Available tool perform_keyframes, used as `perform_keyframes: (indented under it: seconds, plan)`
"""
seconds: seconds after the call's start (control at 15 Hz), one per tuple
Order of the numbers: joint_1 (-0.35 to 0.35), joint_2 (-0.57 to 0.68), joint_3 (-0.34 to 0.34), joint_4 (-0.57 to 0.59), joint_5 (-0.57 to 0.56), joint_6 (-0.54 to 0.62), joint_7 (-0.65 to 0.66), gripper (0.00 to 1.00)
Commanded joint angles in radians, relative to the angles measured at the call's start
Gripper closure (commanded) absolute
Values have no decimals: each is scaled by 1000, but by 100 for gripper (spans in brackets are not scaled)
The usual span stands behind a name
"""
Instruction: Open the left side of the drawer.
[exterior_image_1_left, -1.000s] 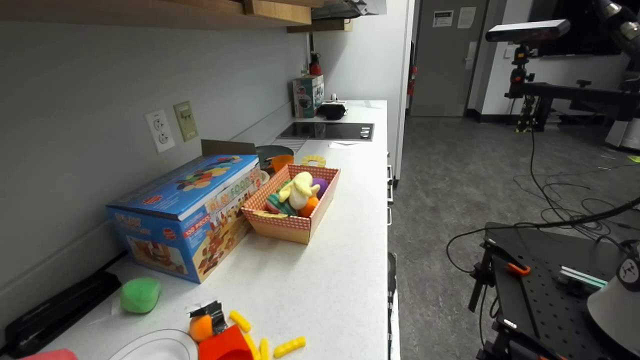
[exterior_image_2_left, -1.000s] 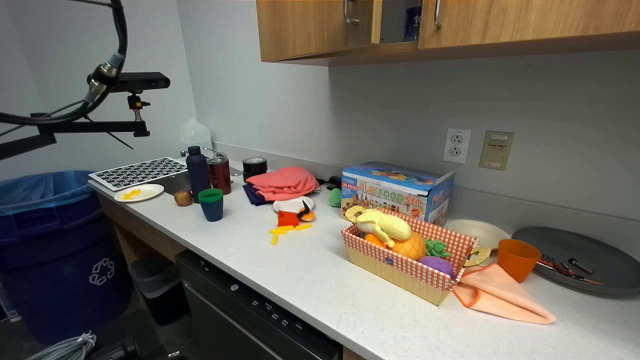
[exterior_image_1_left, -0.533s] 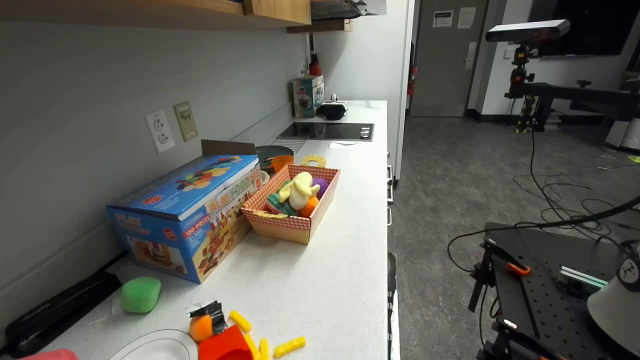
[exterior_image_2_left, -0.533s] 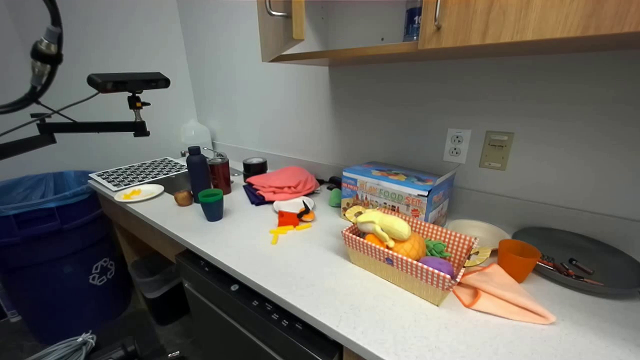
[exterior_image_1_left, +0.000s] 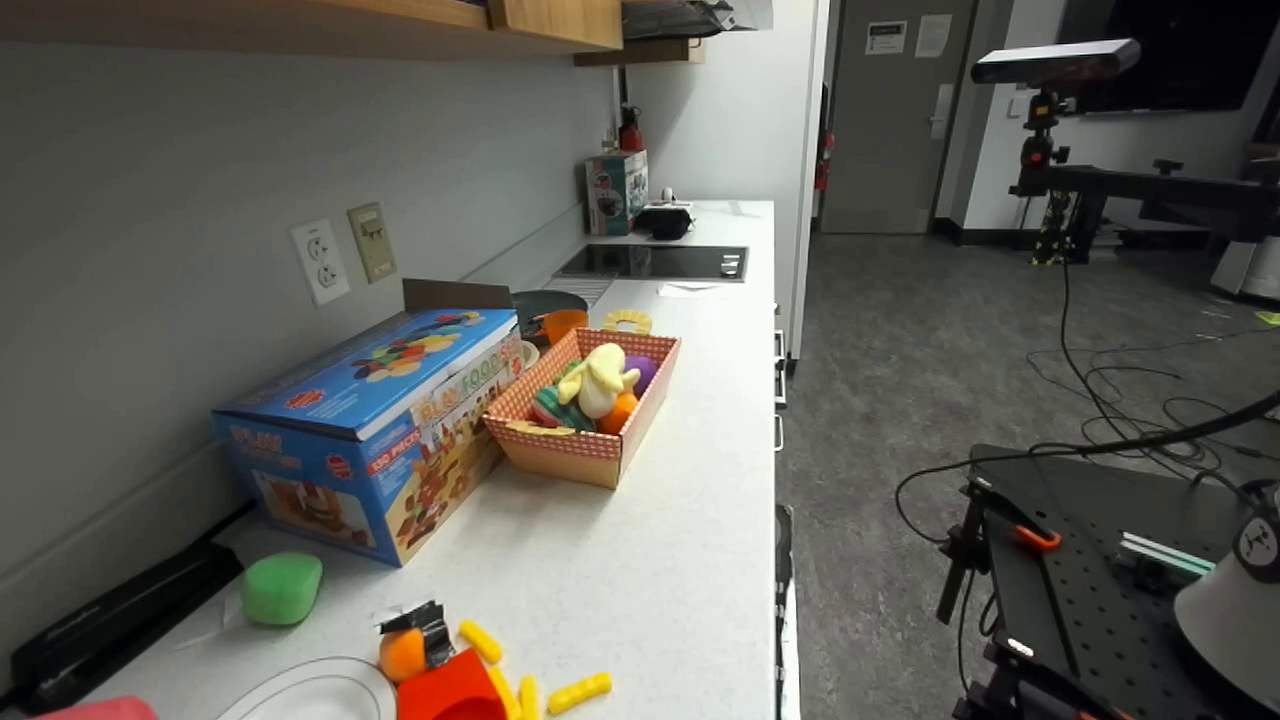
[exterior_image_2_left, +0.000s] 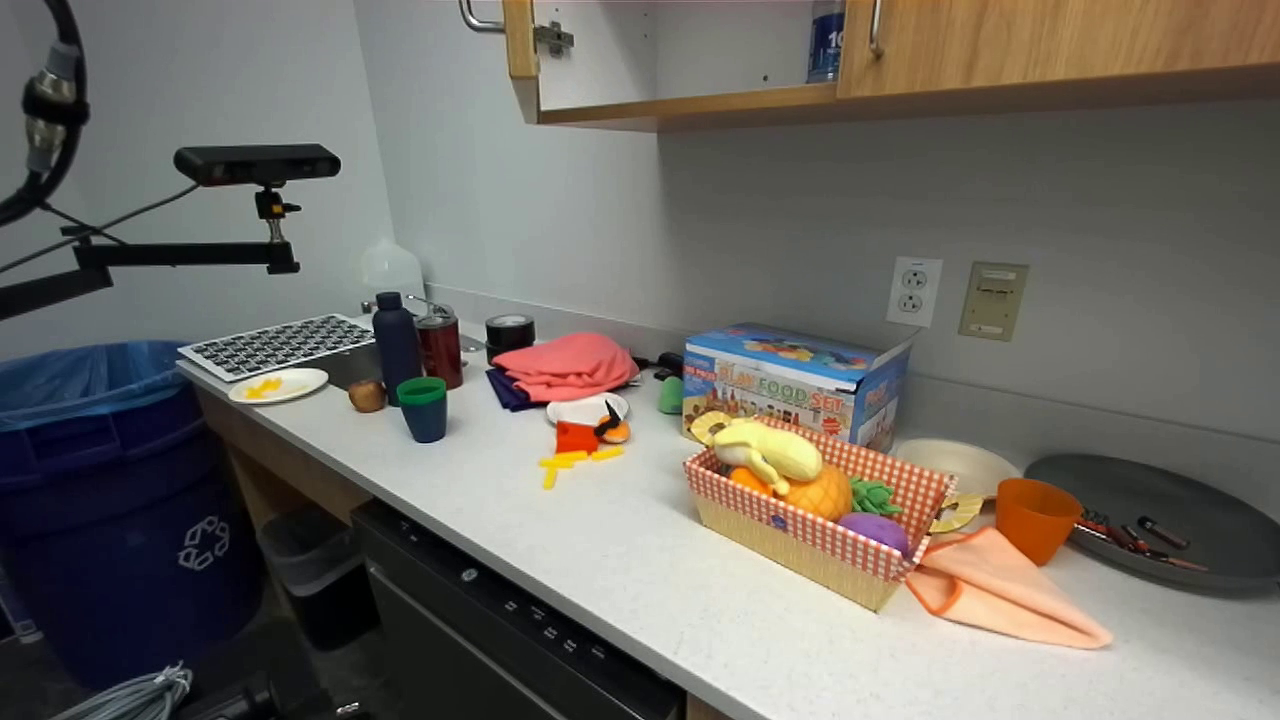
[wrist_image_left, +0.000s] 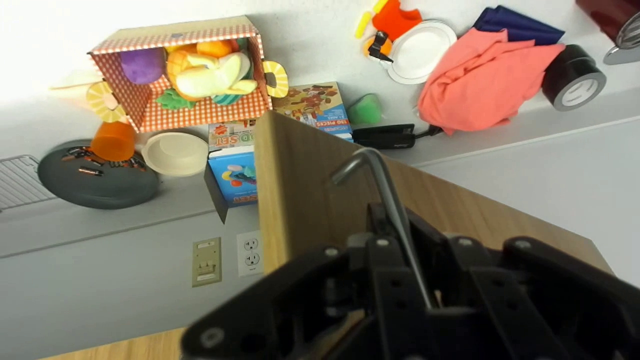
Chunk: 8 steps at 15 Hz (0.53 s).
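The left door (exterior_image_2_left: 521, 40) of the wooden wall cupboard stands swung out wide in an exterior view. Its hinge and part of the inside (exterior_image_2_left: 600, 50) show. The door's metal bar handle (exterior_image_2_left: 482, 20) sits at the top of that view. In the wrist view, which stands upside down, the door (wrist_image_left: 320, 195) fills the middle. The handle (wrist_image_left: 384, 177) runs down between my gripper's fingers (wrist_image_left: 394, 214). The fingers are close together around the bar. The fingertips are partly hidden behind it. My gripper is out of sight in both exterior views. No drawer is being held.
The right cupboard door (exterior_image_2_left: 1050, 45) is shut. A blue-labelled item (exterior_image_2_left: 826, 42) stands inside the cupboard. Below, the counter holds a gingham basket (exterior_image_2_left: 800, 545) of toy food, a play food box (exterior_image_2_left: 770, 400), a cup (exterior_image_2_left: 425, 415) and bottles. A camera arm (exterior_image_2_left: 190, 255) is at left.
The left cupboard door has swung from slightly ajar to wide open, its handle moving left. More of the inside has come into view. The robot's cable has moved left.
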Motion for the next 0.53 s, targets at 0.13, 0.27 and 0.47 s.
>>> perform_keyframes:
  seconds: [0.13, 0.27, 0.47]
  plan:
    - [39, -8, 28, 4, -1, -171, 39, 95]
    - [34, -2, 37, 25, -17, -219, 50, 64]
    - [46, 12, 43, 42, -14, -352, 44, 46]
